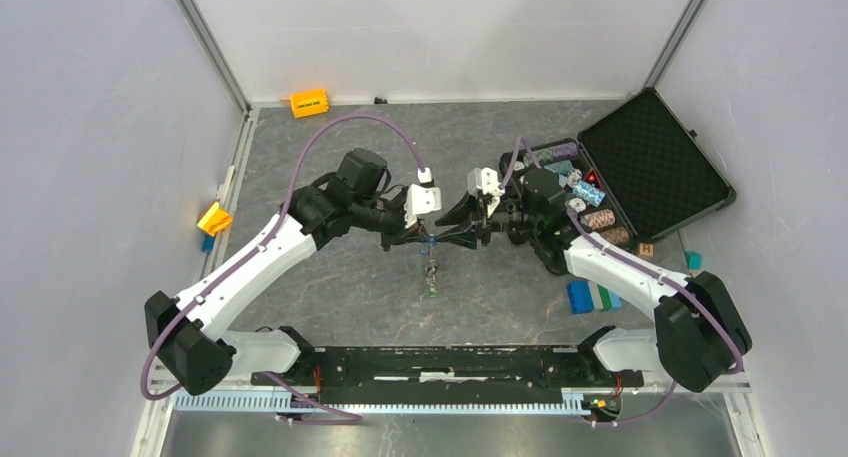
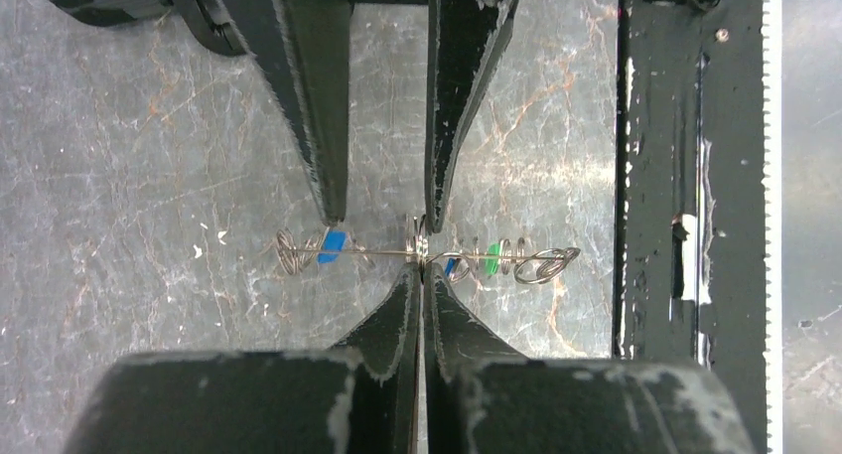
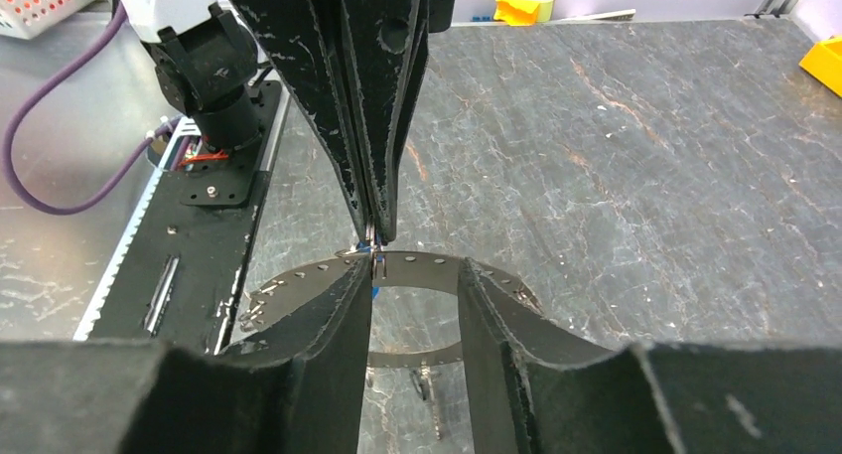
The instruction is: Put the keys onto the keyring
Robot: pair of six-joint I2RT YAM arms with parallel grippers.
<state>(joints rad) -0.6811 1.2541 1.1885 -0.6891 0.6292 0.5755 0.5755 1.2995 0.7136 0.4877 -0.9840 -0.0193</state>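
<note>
Where overhead blurs, right wrist shows keyring (image 3: 417,272).

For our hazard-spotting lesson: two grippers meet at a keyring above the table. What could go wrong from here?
1. The left gripper pinches the thin keyring only at its fingertips; it may twist or slip out.
2. The right gripper is open close to the ring; moving, it could knock the dangling keys.
</note>
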